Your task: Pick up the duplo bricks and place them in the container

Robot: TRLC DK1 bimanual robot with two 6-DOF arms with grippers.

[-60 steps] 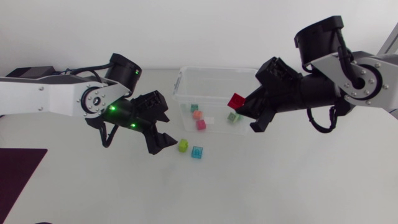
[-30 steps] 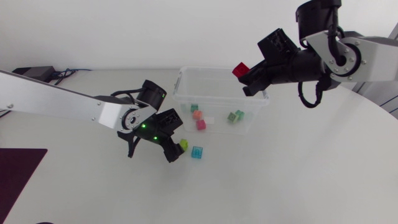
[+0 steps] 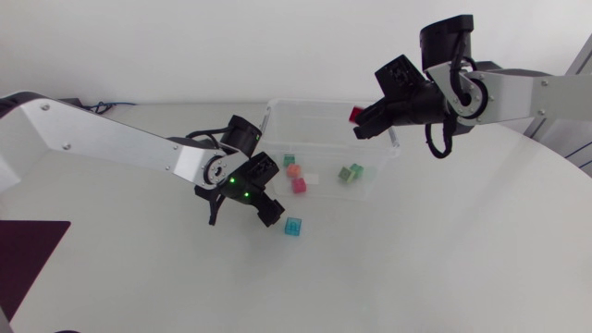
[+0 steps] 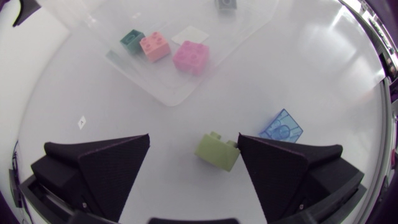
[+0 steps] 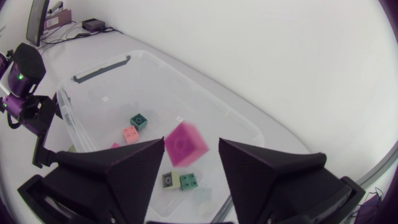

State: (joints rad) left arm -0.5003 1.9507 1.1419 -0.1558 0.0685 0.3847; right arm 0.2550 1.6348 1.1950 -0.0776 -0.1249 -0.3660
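The left gripper stood with its fingers spread wide around the lime-green brick. This brick lay on the white table, hard against one finger and clear of the other. Just beside it, past the finger it touched, lay a translucent blue brick. Ahead of the lime-green brick stood the clear container. It held a pink brick nearest, then a salmon brick and a teal brick farthest.

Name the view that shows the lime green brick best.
Left wrist view: the lime green brick lies plainly between the left gripper's open fingers. The head view has that gripper covering it; the right wrist view misses it.
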